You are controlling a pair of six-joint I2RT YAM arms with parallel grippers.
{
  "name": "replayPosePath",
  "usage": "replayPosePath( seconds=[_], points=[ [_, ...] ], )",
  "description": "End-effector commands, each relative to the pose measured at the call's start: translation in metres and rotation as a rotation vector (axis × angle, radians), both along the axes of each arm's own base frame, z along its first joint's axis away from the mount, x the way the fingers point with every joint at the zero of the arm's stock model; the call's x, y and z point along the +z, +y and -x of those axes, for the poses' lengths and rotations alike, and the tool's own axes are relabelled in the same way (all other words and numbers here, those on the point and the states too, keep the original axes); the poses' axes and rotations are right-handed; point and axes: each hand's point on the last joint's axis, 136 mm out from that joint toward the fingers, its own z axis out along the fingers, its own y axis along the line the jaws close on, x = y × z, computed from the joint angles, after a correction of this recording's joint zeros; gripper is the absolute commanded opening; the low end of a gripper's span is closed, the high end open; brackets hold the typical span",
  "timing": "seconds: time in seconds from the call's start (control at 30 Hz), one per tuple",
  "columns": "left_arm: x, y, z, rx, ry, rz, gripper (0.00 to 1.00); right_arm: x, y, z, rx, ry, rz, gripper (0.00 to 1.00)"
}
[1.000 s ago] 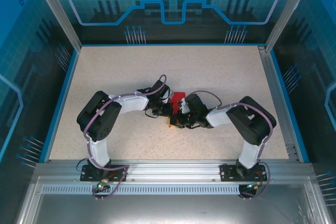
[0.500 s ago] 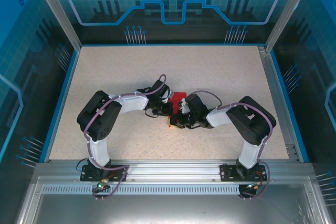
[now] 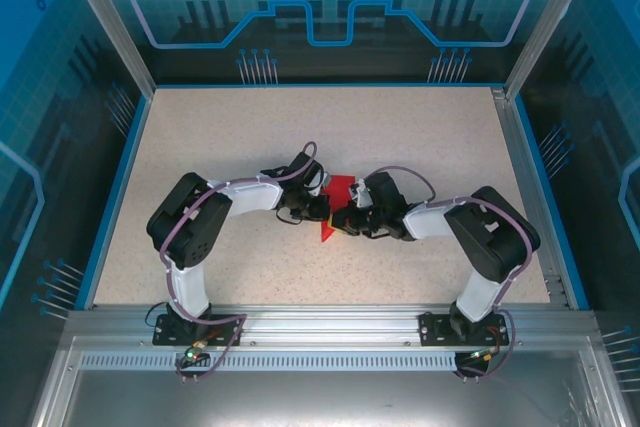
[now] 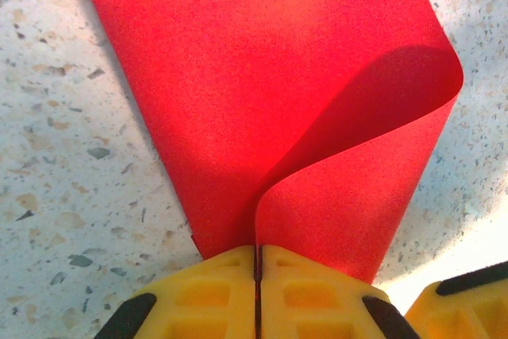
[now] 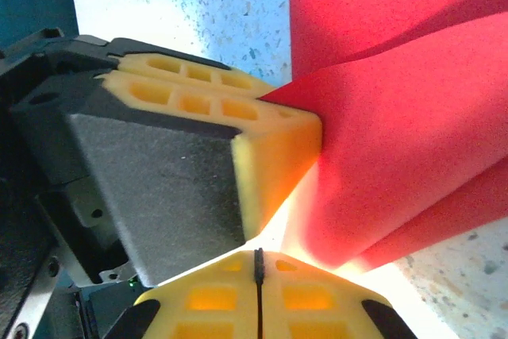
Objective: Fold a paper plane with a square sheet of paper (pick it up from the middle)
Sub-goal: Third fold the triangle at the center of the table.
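The square sheet of paper (image 3: 337, 190) is bright red and folded over, with a pointed end toward the near edge, lying at mid-table. In the left wrist view the paper (image 4: 262, 77) curls up from the tabletop, and my left gripper (image 4: 258, 252) is shut on its near edge. From above, the left gripper (image 3: 322, 210) sits on the paper's left side and my right gripper (image 3: 348, 219) sits on its right. The right gripper (image 5: 258, 258) is shut with nothing visible in its seam, and the paper (image 5: 397, 156) hangs just beyond its tips.
The speckled table (image 3: 420, 137) has a blue rim and an aluminium frame, with glass walls behind. Both arms bend inward and their tips almost meet. One of the left gripper's fingers (image 5: 270, 140) stands close in front of the right wrist camera.
The right arm has swung its elbow outward to the right and its gripper has shifted back and up. More of the red paper's point now shows. The left arm has held still.
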Motion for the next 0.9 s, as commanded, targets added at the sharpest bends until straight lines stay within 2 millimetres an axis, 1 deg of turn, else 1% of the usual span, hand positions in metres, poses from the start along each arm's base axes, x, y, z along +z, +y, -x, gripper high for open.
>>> replayPosePath(
  seconds=[0.0,0.17,0.3,0.37,0.43,0.57,0.63,0.73,0.87],
  points=[
    [-0.034,0.018,0.017,-0.008,0.075,-0.088,0.08,-0.011,-0.003,-0.001,0.010,0.005,0.017,0.07],
    [-0.034,0.019,0.017,-0.009,0.077,-0.087,0.08,-0.028,-0.008,0.004,0.015,0.032,0.043,0.06],
    [-0.034,0.019,0.017,-0.011,0.075,-0.089,0.08,-0.037,-0.013,0.008,0.008,0.049,0.064,0.06],
    [-0.035,0.019,0.018,-0.012,0.076,-0.089,0.08,-0.034,-0.012,0.008,0.010,0.047,0.057,0.06],
    [-0.035,0.020,0.018,-0.014,0.079,-0.094,0.08,-0.026,-0.011,0.004,0.009,0.037,0.043,0.06],
    [-0.036,0.020,0.019,-0.014,0.080,-0.097,0.08,0.001,-0.014,-0.009,-0.008,-0.014,0.010,0.07],
    [-0.036,0.020,0.019,-0.016,0.081,-0.097,0.08,0.010,-0.016,-0.015,-0.008,-0.036,0.004,0.07],
    [-0.036,0.019,0.018,-0.015,0.080,-0.095,0.08,0.012,-0.017,-0.023,-0.011,-0.043,0.004,0.07],
    [-0.036,0.019,0.018,-0.012,0.080,-0.093,0.08,0.004,-0.014,-0.028,-0.005,-0.026,0.002,0.07]
  ],
)
